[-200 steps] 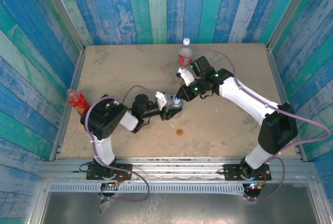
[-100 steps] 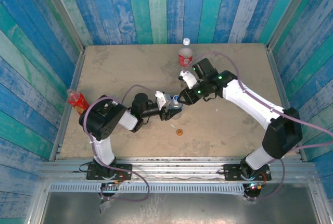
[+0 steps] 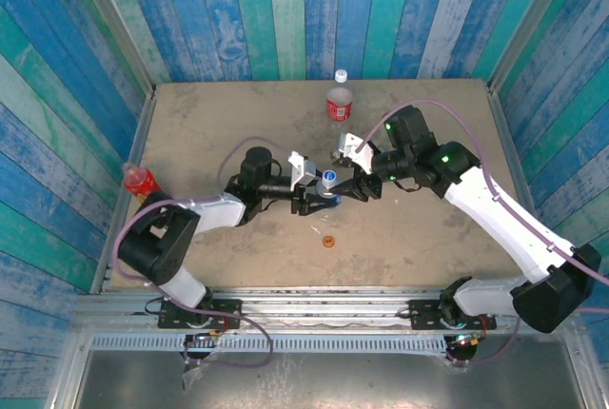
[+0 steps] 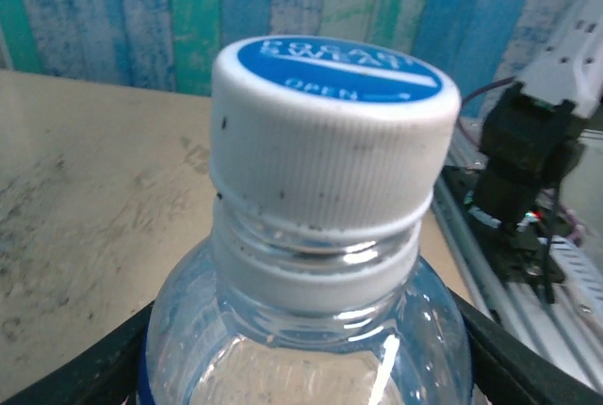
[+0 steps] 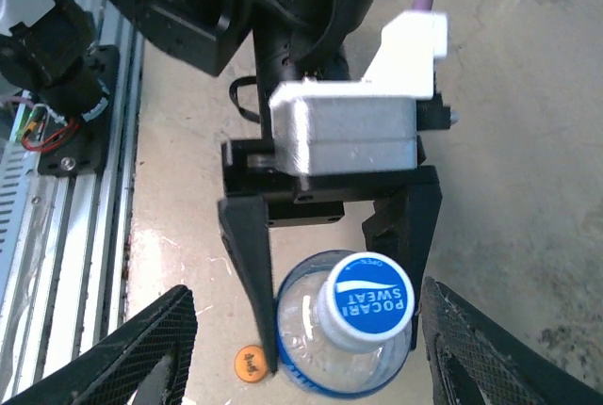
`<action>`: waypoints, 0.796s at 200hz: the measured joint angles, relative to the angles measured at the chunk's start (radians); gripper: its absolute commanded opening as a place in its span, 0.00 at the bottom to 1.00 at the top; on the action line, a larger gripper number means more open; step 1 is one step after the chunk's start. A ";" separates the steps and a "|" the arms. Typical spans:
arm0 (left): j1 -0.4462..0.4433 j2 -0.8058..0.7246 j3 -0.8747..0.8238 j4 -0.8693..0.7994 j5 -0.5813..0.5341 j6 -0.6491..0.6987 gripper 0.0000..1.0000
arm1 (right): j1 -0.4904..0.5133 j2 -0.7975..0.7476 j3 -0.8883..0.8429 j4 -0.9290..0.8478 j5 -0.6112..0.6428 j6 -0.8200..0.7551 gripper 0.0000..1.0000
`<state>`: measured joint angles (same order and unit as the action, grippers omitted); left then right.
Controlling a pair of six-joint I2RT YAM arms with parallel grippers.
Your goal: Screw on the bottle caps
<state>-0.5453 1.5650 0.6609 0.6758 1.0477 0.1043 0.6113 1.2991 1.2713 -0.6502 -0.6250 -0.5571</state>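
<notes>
— Blue-topped cap (image 5: 366, 299) sits on the short bottle (image 4: 301, 348); your hands?
— My left hand (image 3: 322, 196), arm stretched low over the tabletop (image 3: 219, 114), clamps that bottle at centre. My right hand (image 3: 348, 186), elbow bent, hangs beside it, fingers (image 5: 480, 358) spread.

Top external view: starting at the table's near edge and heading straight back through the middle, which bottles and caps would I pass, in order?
orange cap → blue-capped bottle → red-label bottle
</notes>
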 measured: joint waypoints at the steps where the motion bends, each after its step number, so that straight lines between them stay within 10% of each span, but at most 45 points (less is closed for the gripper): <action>1: 0.000 -0.003 0.003 -0.008 0.004 0.004 0.65 | 0.000 0.002 0.000 0.000 -0.003 -0.003 0.65; 159: 0.000 -0.123 -0.009 -0.193 0.060 0.079 0.65 | -0.004 0.129 0.051 -0.051 -0.158 -0.047 0.31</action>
<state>-0.5453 1.4418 0.6518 0.4828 1.1076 0.1829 0.6071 1.4284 1.3224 -0.7013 -0.7830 -0.6041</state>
